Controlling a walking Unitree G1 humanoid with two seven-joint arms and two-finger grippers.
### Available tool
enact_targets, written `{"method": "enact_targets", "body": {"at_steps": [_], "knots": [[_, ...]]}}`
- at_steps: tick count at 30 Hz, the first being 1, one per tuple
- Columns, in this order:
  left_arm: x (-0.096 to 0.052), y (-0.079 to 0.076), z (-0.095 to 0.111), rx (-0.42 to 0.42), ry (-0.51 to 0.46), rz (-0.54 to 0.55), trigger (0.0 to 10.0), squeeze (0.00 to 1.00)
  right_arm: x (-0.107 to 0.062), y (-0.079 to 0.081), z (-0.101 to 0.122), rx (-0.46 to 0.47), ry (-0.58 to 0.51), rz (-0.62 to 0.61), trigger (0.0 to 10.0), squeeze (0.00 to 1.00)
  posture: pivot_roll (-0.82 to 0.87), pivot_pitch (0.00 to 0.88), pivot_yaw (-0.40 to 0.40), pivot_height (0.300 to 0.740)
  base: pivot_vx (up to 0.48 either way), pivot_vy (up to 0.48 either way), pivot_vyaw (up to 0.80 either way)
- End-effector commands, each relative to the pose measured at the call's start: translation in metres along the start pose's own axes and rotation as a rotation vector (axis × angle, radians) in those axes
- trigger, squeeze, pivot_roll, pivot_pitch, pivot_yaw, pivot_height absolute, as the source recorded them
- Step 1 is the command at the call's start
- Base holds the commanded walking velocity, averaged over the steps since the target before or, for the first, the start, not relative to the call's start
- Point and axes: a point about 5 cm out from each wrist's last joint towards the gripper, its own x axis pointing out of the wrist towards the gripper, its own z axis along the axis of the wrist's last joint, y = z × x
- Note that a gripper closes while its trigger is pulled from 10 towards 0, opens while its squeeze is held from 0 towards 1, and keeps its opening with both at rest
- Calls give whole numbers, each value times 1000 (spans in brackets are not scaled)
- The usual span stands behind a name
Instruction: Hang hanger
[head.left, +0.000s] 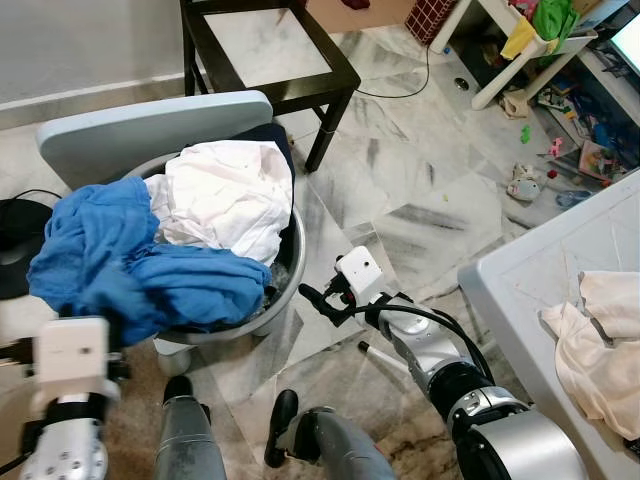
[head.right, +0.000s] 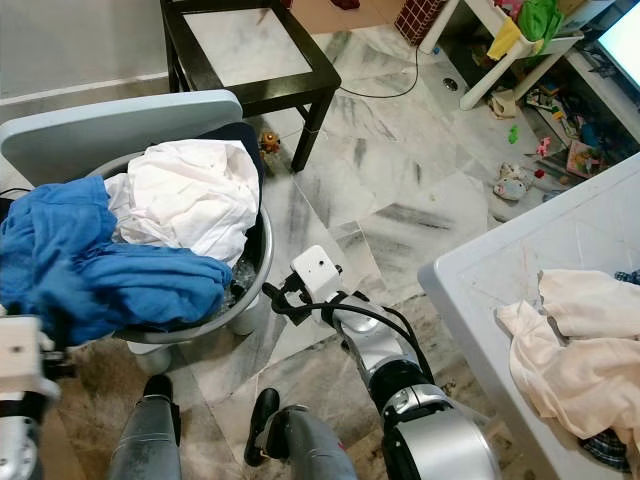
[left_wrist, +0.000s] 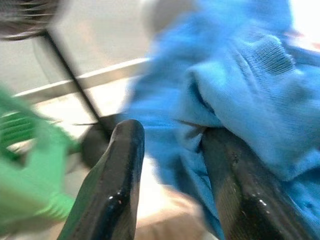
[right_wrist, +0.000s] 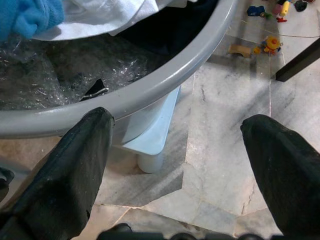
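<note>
A blurred green plastic shape (left_wrist: 25, 170), seemingly a chair or basket, lies off to one side of my left gripper (left_wrist: 172, 135). That gripper is open, and a blue cloth (head.left: 120, 260) brushes one finger (left_wrist: 235, 180). In the eye views the left wrist (head.left: 75, 355) sits low, under the blue cloth's edge. My right gripper (head.left: 315, 298) is wide open and holds nothing. It hovers just outside the rim of the grey basin (head.left: 285, 290), well above the floor. The basin is heaped with the blue cloth and a white cloth (head.left: 230, 195).
The basin rests on a pale blue plastic chair (head.left: 150, 125). A black side table (head.left: 270, 50) stands behind it. A grey table (head.left: 540, 290) with a cream cloth (head.left: 600, 340) is at the right. Toys (head.left: 525, 180) litter the marble floor.
</note>
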Motion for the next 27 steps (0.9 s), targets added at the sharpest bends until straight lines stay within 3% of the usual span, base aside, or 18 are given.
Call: {"method": "enact_targets", "body": {"at_steps": [1, 8, 9, 10, 11, 12, 13, 14, 15, 19, 20, 24, 27], "knots": [[-4, 15, -2, -28, 1, 79, 0, 0, -6, -3, -13, 19, 45, -7, 10000, 0, 489, 380, -317, 740, 0, 0, 0], [4, 26, 3, -53, -30, 115, 0, 0, -7, -2, -14, 19, 49, -1, 10000, 0, 486, 388, -321, 740, 0, 0, 0], [8, 26, 5, -61, -34, 118, 863, 0, -7, -1, -15, 20, 49, 2, 10000, 0, 483, 388, -321, 740, 0, 0, 0], [9, 26, 6, -63, -35, 118, 863, 0, -7, -1, -15, 20, 49, 2, 10000, 0, 483, 388, -321, 740, 0, 0, 0], [11, 24, 9, -68, -44, 118, 4039, 0, -7, -1, -15, 21, 49, 2, 10000, 0, 481, 388, -320, 740, 0, 0, 0], [13, 22, 14, -72, -57, 119, 5843, 0, -7, -1, -16, 22, 49, 2, 10000, 0, 479, 387, -319, 740, 0, 0, 0], [13, 22, 14, -72, -57, 119, 5843, 0, -7, -1, -16, 22, 49, 2, 10000, 0, 479, 387, -319, 740, 0, 0, 0], [14, 21, 18, -67, -73, 123, 8784, 0, -8, -1, -16, 22, 49, 2, 10000, 0, 477, 387, -318, 740, 0, 0, 0], [13, 17, 24, -40, -99, 109, 10000, 0, -8, -2, -17, 23, 50, -1, 10000, 0, 475, 388, -316, 740, 0, 0, 0], [3, -1, 47, 6, -214, 79, 10000, 0, -9, -3, -18, 24, 52, -5, 10000, 0, 469, 388, -316, 740, 0, 0, 0], [-4, -12, 56, 25, -270, 43, 10000, 1000, -9, -3, -18, 25, 52, -6, 10000, 0, 471, 389, -316, 740, 0, 0, 0], [-12, -27, 58, 31, -302, -17, 10000, 1000, -9, -2, -18, 25, 52, -5, 10000, 0, 472, 386, -317, 740, 0, 0, 0], [-21, -32, 52, 8, -266, -45, 10000, 1000, -8, -1, -17, 24, 51, -2, 10000, 0, 476, 389, -318, 740, 0, 0, 0]]}}
